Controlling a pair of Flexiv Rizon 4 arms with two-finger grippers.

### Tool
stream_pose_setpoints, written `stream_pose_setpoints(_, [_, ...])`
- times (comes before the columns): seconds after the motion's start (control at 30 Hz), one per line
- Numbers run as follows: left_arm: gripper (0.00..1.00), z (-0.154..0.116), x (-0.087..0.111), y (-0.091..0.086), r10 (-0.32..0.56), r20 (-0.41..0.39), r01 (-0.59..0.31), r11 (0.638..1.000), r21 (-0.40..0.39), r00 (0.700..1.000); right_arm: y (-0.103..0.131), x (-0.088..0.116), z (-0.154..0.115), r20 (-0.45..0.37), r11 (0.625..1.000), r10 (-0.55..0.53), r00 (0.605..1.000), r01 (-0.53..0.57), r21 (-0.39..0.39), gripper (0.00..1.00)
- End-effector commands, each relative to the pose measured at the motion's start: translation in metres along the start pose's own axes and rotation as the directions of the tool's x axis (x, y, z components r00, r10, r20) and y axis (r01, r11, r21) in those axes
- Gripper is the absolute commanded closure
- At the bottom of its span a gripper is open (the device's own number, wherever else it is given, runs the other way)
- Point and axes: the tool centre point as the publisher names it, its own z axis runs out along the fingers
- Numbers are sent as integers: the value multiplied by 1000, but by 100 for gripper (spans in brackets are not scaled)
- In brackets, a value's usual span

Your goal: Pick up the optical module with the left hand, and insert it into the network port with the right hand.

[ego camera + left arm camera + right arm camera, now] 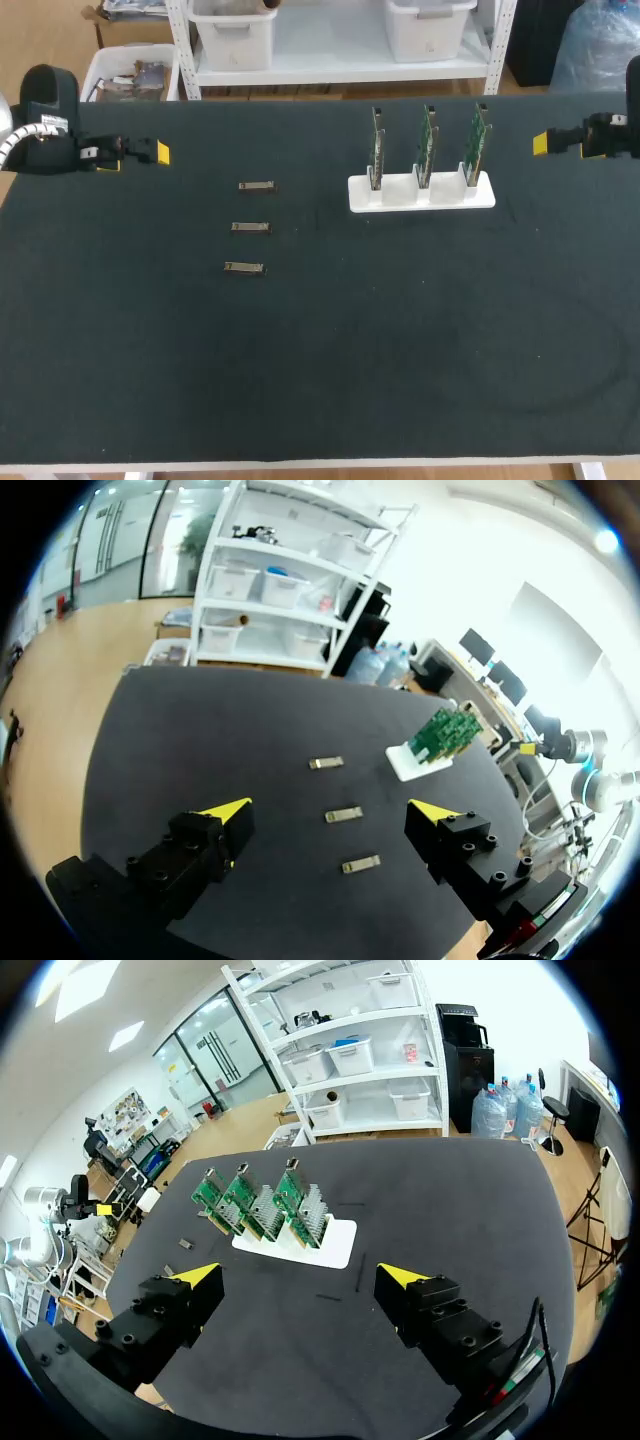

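Three small metal optical modules lie in a column left of centre on the dark mat: a far one [256, 186], a middle one [251, 227] and a near one [244, 267]. The same modules [344, 815] lie ahead of my left gripper [330, 815], which stands open and empty at the table's far left [140, 153]. A white stand [421, 193] holds three upright green circuit boards [425, 145] with the network ports. My right gripper [300, 1278] is open at the far right edge [560, 143], with the boards [262, 1205] ahead of it.
The dark mat [320, 340] covers the whole table. Its front half is bare, and a wide strip of bare mat lies between the modules and the white stand.
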Motion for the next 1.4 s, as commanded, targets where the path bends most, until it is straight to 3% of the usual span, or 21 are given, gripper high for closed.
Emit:
stream_pose_setpoints(0.03, [0,0,0,0,0,1,0,1000,0,1000,1,0,0,1,1000,1,1000,-1,4,0])
stream_pose_setpoints(1.13, [0,0,0,0,0,0,0,1000,0,1000,1,0,0,1,1000,1,1000,-1,4,0])
stream_pose_setpoints(1.4, [0,-1,-3,-1,96,1,-96,994,46,995,1,0,0,1,1000,1,1000,-1,4,0])
